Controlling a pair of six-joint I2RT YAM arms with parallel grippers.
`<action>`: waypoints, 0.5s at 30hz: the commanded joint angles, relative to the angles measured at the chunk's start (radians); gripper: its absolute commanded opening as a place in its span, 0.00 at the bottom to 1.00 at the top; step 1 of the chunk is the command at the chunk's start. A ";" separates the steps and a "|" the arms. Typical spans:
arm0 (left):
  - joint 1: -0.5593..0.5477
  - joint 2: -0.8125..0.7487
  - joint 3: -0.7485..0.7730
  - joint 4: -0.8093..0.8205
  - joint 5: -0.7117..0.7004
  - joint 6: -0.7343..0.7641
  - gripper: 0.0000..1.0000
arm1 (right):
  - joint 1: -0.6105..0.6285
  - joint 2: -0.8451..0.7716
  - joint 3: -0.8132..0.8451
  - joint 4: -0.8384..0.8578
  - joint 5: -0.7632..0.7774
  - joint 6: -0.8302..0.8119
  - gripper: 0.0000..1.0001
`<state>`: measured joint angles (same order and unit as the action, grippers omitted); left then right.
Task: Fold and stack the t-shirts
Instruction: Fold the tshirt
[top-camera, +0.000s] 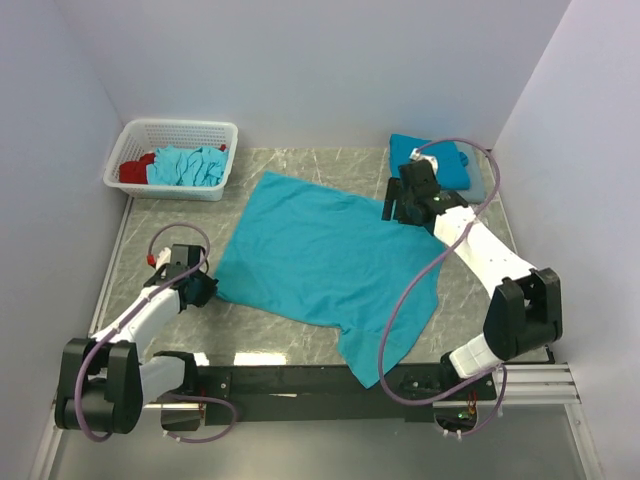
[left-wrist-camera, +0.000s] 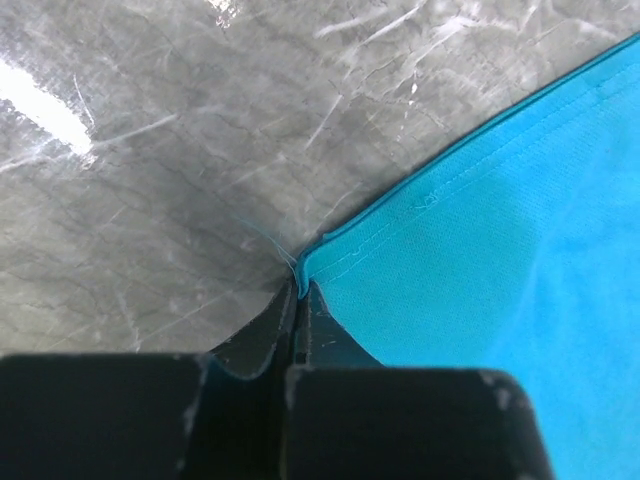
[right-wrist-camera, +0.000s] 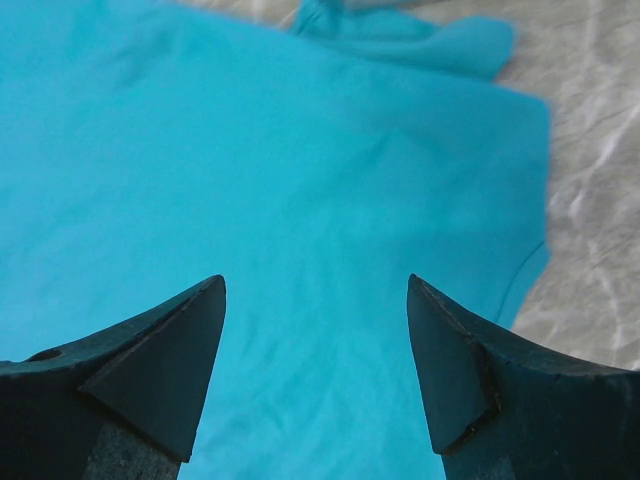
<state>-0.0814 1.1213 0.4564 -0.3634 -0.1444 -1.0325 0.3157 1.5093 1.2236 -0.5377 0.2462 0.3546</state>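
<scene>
The spread t-shirt (top-camera: 320, 260) lies across the middle of the table (top-camera: 300, 165). The left gripper (left-wrist-camera: 298, 292) is pressed together on the hem at its 8 o'clock corner. The right gripper (right-wrist-camera: 315, 290) hangs spread above the 2 o'clock corner, holding nothing, with a folded t-shirt (top-camera: 455, 165) just beyond at 1 o'clock.

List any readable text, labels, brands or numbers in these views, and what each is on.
None readable in any view.
The spread t-shirt is plain, with no print or tag showing.
The folded t-shirt is plain too.
The basket shows no label.
</scene>
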 joint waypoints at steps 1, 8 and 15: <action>0.003 -0.063 -0.016 0.000 0.002 0.020 0.01 | 0.095 -0.093 -0.032 -0.018 0.025 0.000 0.79; 0.003 -0.129 -0.019 -0.011 -0.006 0.029 0.01 | 0.406 -0.204 -0.238 -0.083 -0.140 -0.043 0.78; 0.003 -0.186 -0.053 -0.003 0.017 0.037 0.01 | 0.790 -0.302 -0.403 -0.200 -0.272 0.047 0.73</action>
<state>-0.0814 0.9600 0.4187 -0.3733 -0.1432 -1.0161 0.9787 1.2663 0.8551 -0.6586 0.0463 0.3523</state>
